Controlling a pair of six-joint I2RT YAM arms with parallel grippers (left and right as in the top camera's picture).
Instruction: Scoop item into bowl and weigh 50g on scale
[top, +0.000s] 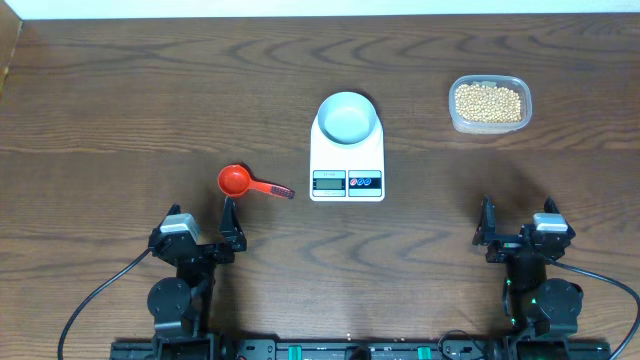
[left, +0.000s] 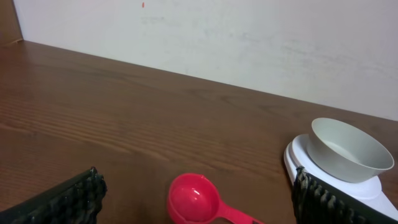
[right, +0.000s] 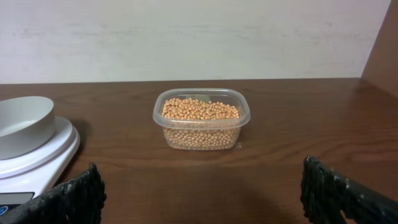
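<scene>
On the counter (top: 120, 100) the left gripper (top: 229, 218) and right gripper (top: 486, 222) are both released and empty. The bowl (top: 348, 117) sits on the scale (top: 347, 156), and the beans (top: 488, 101) lie in their tub (top: 489, 128). I fear the flat scoop (top: 235, 180) slips when pinched.

From overhead the display (top: 329, 181) of the scale (top: 347, 158) is too small to read, the handle of the red scoop (left: 194, 200) runs off the left wrist view's bottom edge, and the bowl (right: 22, 127) is cut by the right wrist view's left edge.
</scene>
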